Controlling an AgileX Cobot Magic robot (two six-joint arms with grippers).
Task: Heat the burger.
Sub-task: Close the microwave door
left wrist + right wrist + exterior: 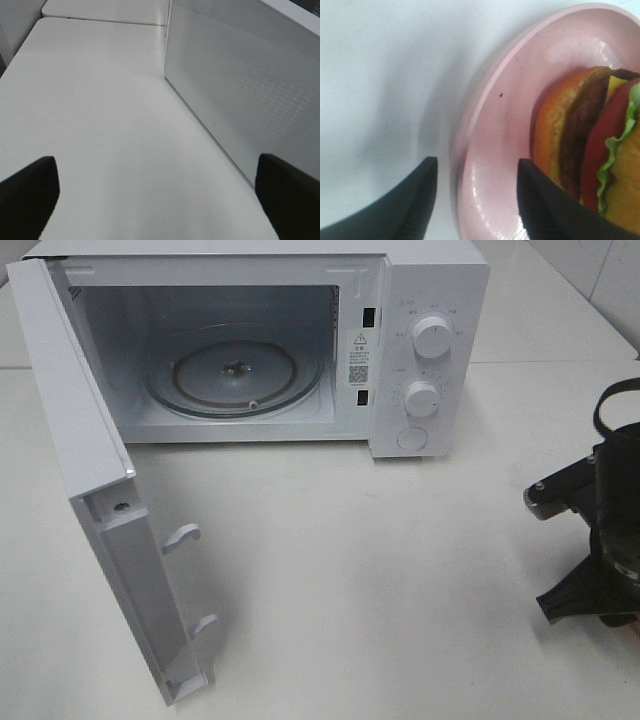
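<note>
**A:** Where is the burger?

**B:** The small stacked burger with golden-brown bun, green lettuce and red-brown filling point(592, 150) sits on a round pink plate point(495, 150); the burger is seen only in the right wrist view. The plate rests on the plain white surface point(380, 580). In the high view the burger does not show, only a sliver of the plate at the right edge.

**A:** And the right hand?

**B:** The right hand point(477, 192) has its two dark fingers point(415, 205) straddling the plate's rim: one finger is outside the plate over the white surface, the other is inside, just beside the burger's bun. There is a clear gap between the fingers, so they stand partly apart. I cannot tell whether either one touches the rim. In the high view the right arm's black body point(600, 530) is at the right edge, well apart from the microwave.

**A:** The left hand?

**B:** The left hand point(160, 200) is spread wide and holds nothing; its dark fingertips point(30, 195) show at the two lower corners of its wrist view, above bare surface, near the white perforated outer face of the microwave door point(245, 85).

**A:** The microwave?

**B:** The white box-shaped microwave oven point(430, 350) stands at the back of the surface with its door point(90, 470) swung fully open to the left. The round glass turntable point(235, 375) lies inside, with nothing on it. Two round white dials point(432, 337) sit on the control panel.
</note>
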